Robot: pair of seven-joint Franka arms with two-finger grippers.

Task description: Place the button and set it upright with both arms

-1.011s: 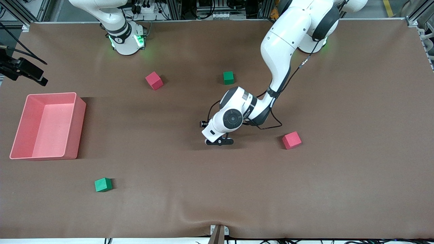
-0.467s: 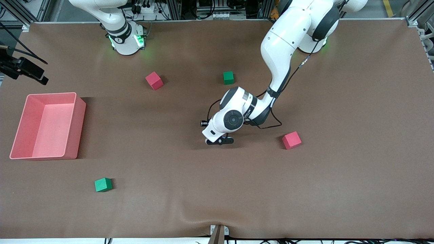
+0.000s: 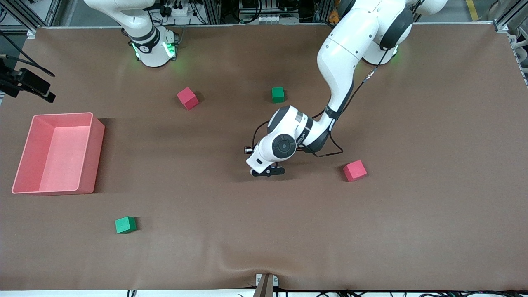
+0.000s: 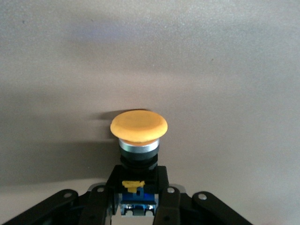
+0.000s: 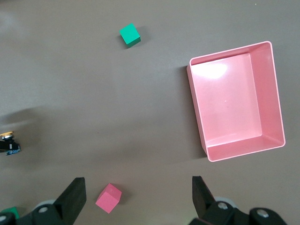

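Observation:
The button [image 4: 138, 125] has a round orange cap on a silver collar and a black-and-blue body. My left gripper [image 4: 138, 190] is shut on that body, the cap pointing away from the fingers [image 4: 161, 180] and close over the brown mat. In the front view the left gripper [image 3: 268, 171] is low over the middle of the table and the white hand hides the button. The button also shows small in the right wrist view [image 5: 9, 143]. My right gripper [image 5: 139, 199] is open and empty, high above the table.
A pink bin [image 3: 88, 152] stands toward the right arm's end. Red cubes [image 3: 187, 97] [image 3: 354, 170] and green cubes [image 3: 278, 94] [image 3: 125, 225] lie scattered on the mat. A black hand with cables [image 3: 29, 84] hangs over the table's edge near the bin.
The left gripper has shifted very slightly away from the front camera and has just closed on the button. The black hand by the bin has drifted a little toward the table's edge.

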